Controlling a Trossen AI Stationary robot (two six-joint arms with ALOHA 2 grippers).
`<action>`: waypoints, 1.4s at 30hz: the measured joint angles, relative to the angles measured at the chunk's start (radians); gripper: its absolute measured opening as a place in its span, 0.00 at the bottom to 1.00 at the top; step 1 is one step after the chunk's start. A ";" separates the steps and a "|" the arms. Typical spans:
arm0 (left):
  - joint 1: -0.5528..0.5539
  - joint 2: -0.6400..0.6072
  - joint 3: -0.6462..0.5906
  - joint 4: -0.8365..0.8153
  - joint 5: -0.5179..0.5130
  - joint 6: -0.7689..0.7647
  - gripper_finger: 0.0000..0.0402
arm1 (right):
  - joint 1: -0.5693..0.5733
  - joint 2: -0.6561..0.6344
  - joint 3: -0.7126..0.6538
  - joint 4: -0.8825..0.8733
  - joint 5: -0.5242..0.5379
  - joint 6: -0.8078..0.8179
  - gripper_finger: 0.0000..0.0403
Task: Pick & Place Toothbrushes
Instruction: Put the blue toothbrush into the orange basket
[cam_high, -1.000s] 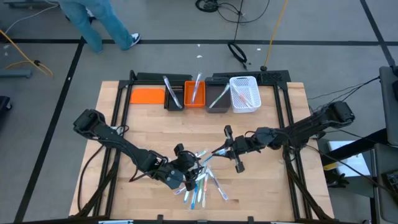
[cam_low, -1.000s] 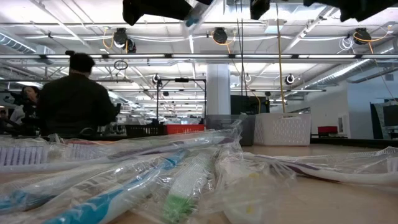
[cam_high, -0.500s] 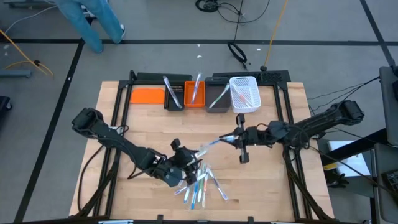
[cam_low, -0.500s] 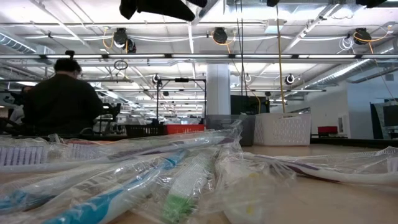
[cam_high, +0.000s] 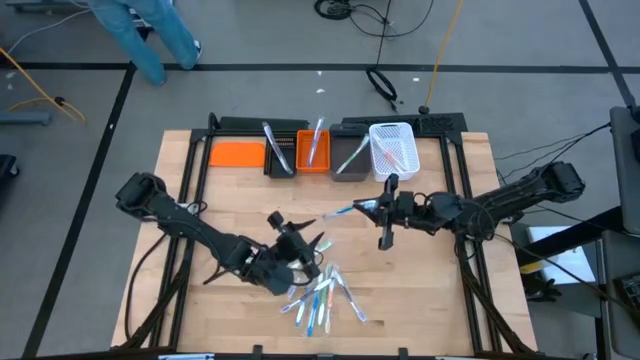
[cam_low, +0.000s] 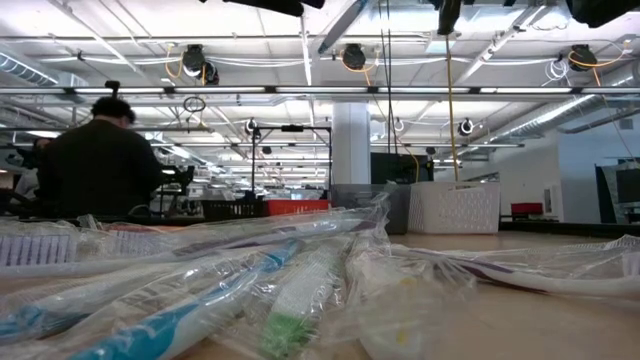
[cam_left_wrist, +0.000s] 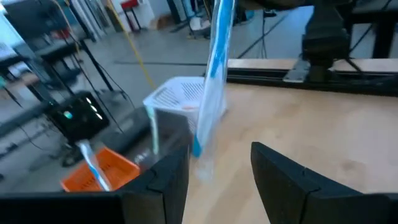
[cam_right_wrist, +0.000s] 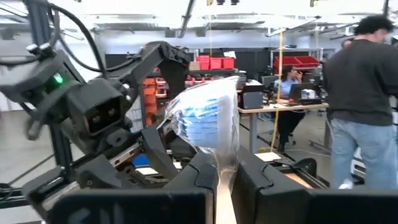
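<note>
The right gripper (cam_high: 362, 207) is clenched on a blue-and-white toothbrush in a shiny clear wrapper (cam_high: 341, 211), holding it by one end so the rest juts out over the bare middle of the wooden table (cam_high: 440, 300); in its own wrist view the crinkled wrapper (cam_right_wrist: 208, 121) stands up between the two dark fingers (cam_right_wrist: 198, 175). The left gripper (cam_high: 300, 243) hangs well above the heap of wrapped blue, green, pink and white toothbrushes (cam_high: 322, 298) near the table's front edge, its jaws apart with nothing between them.

To do the carry well, I would keep the grip firm and the brush roughly level, since the slick wrapper could slide in the jaws (the hold looks to be on film as much as on handle). The drop would best come with the free end already inside a bin's walls.

The bins sit in a row at the far edge: a flat orange lid or tray (cam_high: 236, 153), a dark bin (cam_high: 281, 157), an orange bin (cam_high: 312, 155), a grey bin (cam_high: 350, 163) and a white mesh basket (cam_high: 393, 151), several already holding brushes. The basket and grey bin lie nearest the right gripper, with open wood between. The left arm stays well to the other side, so the path looks free. The black frame rail behind the bins leaves little room for overshoot.
</note>
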 joint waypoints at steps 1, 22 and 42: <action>0.009 0.000 0.000 0.023 0.000 0.040 0.42 | -0.002 0.002 0.000 -0.001 0.000 0.007 0.02; 0.170 0.036 0.001 0.169 0.123 0.367 0.42 | -0.059 0.110 -0.001 0.080 -0.029 0.060 0.02; 0.220 0.035 0.001 0.160 0.248 0.239 0.04 | -0.067 0.109 0.001 0.011 -0.026 0.039 0.08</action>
